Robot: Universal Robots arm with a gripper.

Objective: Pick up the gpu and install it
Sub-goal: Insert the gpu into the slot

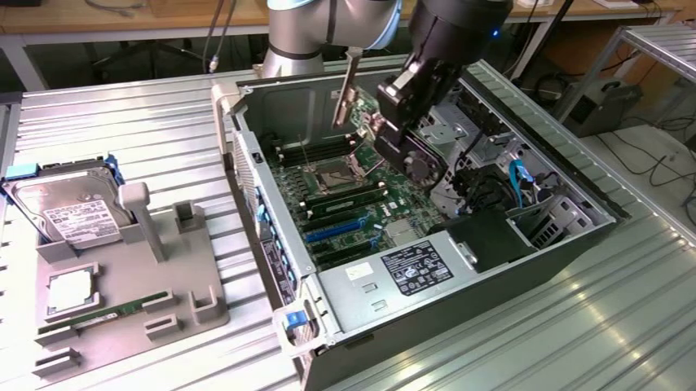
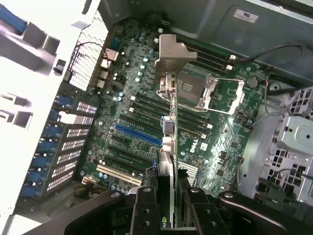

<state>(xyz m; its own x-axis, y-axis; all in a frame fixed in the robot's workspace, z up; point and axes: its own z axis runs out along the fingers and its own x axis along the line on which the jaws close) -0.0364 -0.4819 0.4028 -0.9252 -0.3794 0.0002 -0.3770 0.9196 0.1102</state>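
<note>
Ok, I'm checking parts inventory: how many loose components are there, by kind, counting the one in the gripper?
gpu, held in the gripper: 1
hard drive: 1
RAM stick: 1
CPU: 1
Total: 4

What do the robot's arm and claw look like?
The arm has rounded silver-grey joint housings, followed by a black wrist section with a small blue light. The claw is black, and in the wrist view its two flat matte fingers are dotted with small round screw heads.
</note>
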